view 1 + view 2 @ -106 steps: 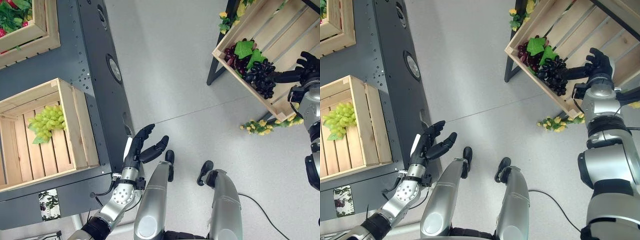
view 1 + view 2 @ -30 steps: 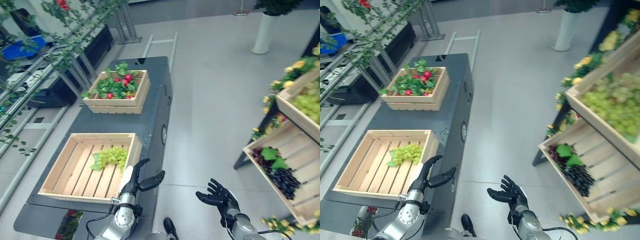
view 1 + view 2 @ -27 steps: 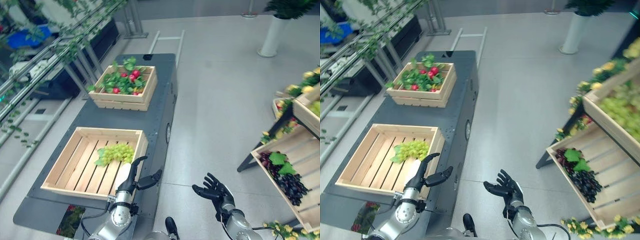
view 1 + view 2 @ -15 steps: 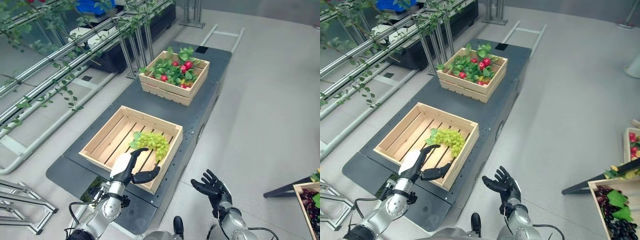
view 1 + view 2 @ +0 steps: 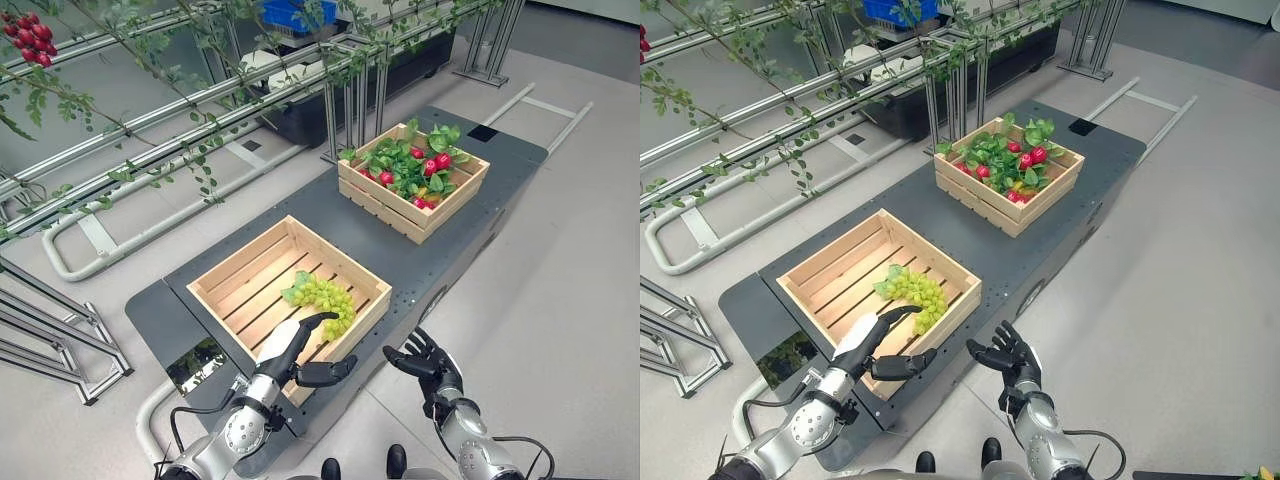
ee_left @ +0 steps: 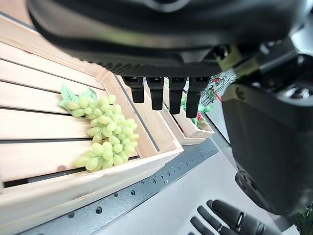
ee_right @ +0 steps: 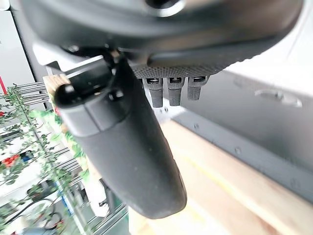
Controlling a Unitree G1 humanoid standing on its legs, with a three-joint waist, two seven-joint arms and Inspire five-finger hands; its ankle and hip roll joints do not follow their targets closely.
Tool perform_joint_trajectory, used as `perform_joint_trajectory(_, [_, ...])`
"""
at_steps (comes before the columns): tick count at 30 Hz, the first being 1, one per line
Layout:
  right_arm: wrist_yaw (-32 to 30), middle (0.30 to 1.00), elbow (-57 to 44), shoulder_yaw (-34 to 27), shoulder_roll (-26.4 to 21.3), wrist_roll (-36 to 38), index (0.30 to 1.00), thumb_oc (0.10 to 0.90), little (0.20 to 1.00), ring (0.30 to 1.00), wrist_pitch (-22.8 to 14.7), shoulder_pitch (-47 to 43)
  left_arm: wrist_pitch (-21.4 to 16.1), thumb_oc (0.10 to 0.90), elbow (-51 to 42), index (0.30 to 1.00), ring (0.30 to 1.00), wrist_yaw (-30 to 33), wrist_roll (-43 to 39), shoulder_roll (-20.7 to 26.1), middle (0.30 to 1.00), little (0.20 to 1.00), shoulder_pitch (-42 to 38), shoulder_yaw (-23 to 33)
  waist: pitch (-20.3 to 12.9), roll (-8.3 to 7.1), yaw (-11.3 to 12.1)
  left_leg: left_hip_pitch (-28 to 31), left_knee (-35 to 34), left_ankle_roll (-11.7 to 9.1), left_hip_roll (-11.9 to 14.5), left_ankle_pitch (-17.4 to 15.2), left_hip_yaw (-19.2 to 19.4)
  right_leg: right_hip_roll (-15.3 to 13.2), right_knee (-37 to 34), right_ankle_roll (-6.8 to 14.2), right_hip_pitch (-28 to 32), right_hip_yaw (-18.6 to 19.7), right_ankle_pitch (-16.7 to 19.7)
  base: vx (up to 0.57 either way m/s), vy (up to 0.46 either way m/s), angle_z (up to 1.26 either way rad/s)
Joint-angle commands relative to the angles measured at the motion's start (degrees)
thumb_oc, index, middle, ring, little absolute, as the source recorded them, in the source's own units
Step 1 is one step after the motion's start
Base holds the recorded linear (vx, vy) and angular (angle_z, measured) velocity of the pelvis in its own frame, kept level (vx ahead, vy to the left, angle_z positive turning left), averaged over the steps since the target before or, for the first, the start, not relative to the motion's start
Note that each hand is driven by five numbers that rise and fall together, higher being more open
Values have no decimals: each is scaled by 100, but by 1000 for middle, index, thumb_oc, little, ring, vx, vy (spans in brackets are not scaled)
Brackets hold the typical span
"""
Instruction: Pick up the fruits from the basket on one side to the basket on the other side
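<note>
Resting spot: a bunch of green grapes (image 5: 323,296) lies on the slatted floor of the near crate (image 5: 232,273), close to its front-right wall
Grapes: small round pale-green fruit in a knobbly cluster, with a flat green leaf at one end
Near crate: square, light bare wood, thin boards with gaps between the floor slats
Far crate (image 5: 372,202): same pale wood, packed with green leaves and round red fruit (image 5: 428,170)
Platform (image 5: 326,219): dark grey, flat, long with rounded corners — both crates stand on it, well apart
Left hand (image 5: 295,347): fingers straight and spread, reaching over the near crate's front edge, tips well above the grapes; holds nothing
Right hand (image 5: 430,366): fingers loosely splayed, palm empty — beside the platform's front edge, over the pale floor (image 5: 571,276)
</note>
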Motion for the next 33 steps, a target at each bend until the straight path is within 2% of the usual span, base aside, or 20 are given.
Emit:
perform_joint_trajectory(1, [-88,900,-477,83,49,-153,900,800,900,900,-74,-166,-545,800,-308,900,900,614,-305,-25,900,900,-474,436,-6,-150,148,-221,146,-378,203,-292,-41,-235,182,-12,300,-262,-457,4,-56,25])
perform_joint_trajectory(4, [-154,900,-365,30,80,-122,900,800,900,900,-23,-157,-653,800,-248,900,900,630,-545,-112,900,900,-469,568,8,-219,157,-318,453,-423,201,-413,22,-234,157,-90,358,-278,-509,67,-26,21])
perform_joint_trajectory(5, [-283,900,-394,-30,95,-93,900,800,900,900,-1,-109,-726,800,-272,900,900,569,-539,-139,900,900,-463,617,28,-265,148,-510,866,-458,182,-466,215,-274,180,-118,369,-351,-519,10,-6,39])
perform_joint_trajectory(7, [-590,900,-439,-87,62,94,900,800,900,900,-184,-48,-906,800,-370,900,900,446,-454,-170,900,900,-562,597,191,-293,93,-1249,1787,-684,283,-112,833,-343,274,-154,405,-717,-531,-65,19,78])
perform_joint_trajectory(8, [-796,900,-259,-55,34,179,900,800,900,900,-449,-259,-932,800,-330,900,900,459,-518,-249,900,900,-843,468,301,-223,62,-1147,1161,-744,440,-157,1232,-395,408,-50,424,-875,-626,-26,95,119])
perform_joint_trajectory(9, [-786,900,-144,-74,48,133,900,800,900,900,-493,-335,-910,800,-281,900,900,479,-552,-271,900,900,-903,438,306,-209,64,-1045,1033,-678,404,-218,1213,-415,452,-34,408,-877,-639,74,195,145])
perform_joint_trajectory(10, [-839,900,28,-104,88,111,900,800,900,900,-513,-444,-872,800,-153,900,900,493,-507,-328,900,900,-968,409,297,-181,106,-945,936,-551,221,-311,964,-448,531,20,394,-845,-639,88,152,101])
perform_joint_trajectory(11, [-856,900,51,-105,96,125,900,800,900,900,-513,-463,-880,800,-107,900,900,498,-446,-354,900,900,-976,409,293,-171,125,-932,910,-521,153,-317,861,-457,545,46,402,-836,-628,105,237,71])
perform_joint_trajectory(12, [-909,900,16,-95,154,118,900,800,900,900,-553,-508,-896,800,-79,900,900,558,-377,-379,900,900,-998,409,265,-109,129,-758,552,-413,128,-150,781,-485,739,84,285,-880,-634,201,244,5])
perform_joint_trajectory(14, [-1028,900,-96,-249,241,-14,900,800,900,900,-612,-355,-873,800,-220,900,900,171,-880,-208,900,900,-950,504,203,-40,52,-357,211,-249,81,-269,975,-602,1919,250,9,-1016,-845,236,240,-18])
perform_joint_trajectory(16, [-1051,900,-169,-338,302,-37,900,800,900,900,-625,-236,-875,800,-292,900,900,-32,-1021,-139,900,900,-834,563,220,-21,18,-227,26,-124,-11,-268,900,-793,3214,380,-510,-900,-667,119,151,11])
perform_joint_trajectory(18, [-1005,900,-182,-399,317,3,900,800,900,900,-656,-183,-866,800,-368,900,900,-140,-980,-101,900,900,-764,551,272,-22,-32,-173,17,-62,-42,-324,831,-854,3777,409,-885,-711,-500,75,57,6])
perform_joint_trajectory(19, [-949,900,-167,-447,342,22,900,800,900,900,-650,-161,-857,800,-421,900,900,-161,-857,-57,900,900,-732,520,311,-19,-77,-138,9,-51,-41,-360,740,-781,3638,402,-1004,-577,-439,56,-92,11])
perform_joint_trajectory(20, [-876,900,-122,-479,382,23,900,800,900,900,-616,-186,-835,800,-513,900,900,-101,-816,23,900,900,-726,502,351,16,-95,-164,9,-75,37,-318,711,-716,2959,299,-1027,-566,-319,55,-180,38])
perform_joint_trajectory(21, [-813,900,-89,-441,411,-2,900,800,900,900,-614,-248,-814,800,-571,900,900,4,-847,46,900,900,-760,531,370,40,-48,-170,10,-132,108,-325,756,-782,2083,266,-884,-662,-309,18,-228,46])
perform_joint_trajectory(23, [-701,900,5,-304,416,-55,900,800,900,900,-656,-471,-794,800,-618,900,900,429,-718,33,900,900,-889,582,445,43,46,-206,9,-163,163,-428,941,-894,839,365,-737,-750,160,0,-211,30])
perform_joint_trajectory(25, [-872,900,46,-186,441,-249,900,800,900,900,-453,-622,-882,800,-681,900,900,766,-590,-49,900,900,-938,746,406,6,47,-277,38,-130,237,-429,848,-794,721,360,-657,-337,34,85,-268,6])
perform_joint_trajectory(29, [-720,900,-204,-158,379,-621,900,800,900,900,-360,-471,-1021,800,-1257,900,900,551,-910,-15,900,900,-770,1076,312,-95,121,-272,186,-227,370,-393,977,-744,656,316,-316,-693,-161,147,-196,25])
perform_joint_trajectory(30, [-749,900,-210,-182,298,-494,900,800,900,900,-246,-433,-1147,800,-1429,900,900,193,-1367,-43,900,900,-700,1198,284,-119,144,-282,253,-271,427,-380,990,-715,579,294,-176,-765,-219,117,-137,-2])
perform_joint_trajectory(33, [-591,900,-164,-257,230,-405,900,800,900,900,-212,-432,-1130,800,-1602,900,900,111,-1832,-128,900,900,-638,1422,242,-122,165,-198,173,-351,467,-325,932,-657,394,230,72,-874,-279,125,-103,-1])
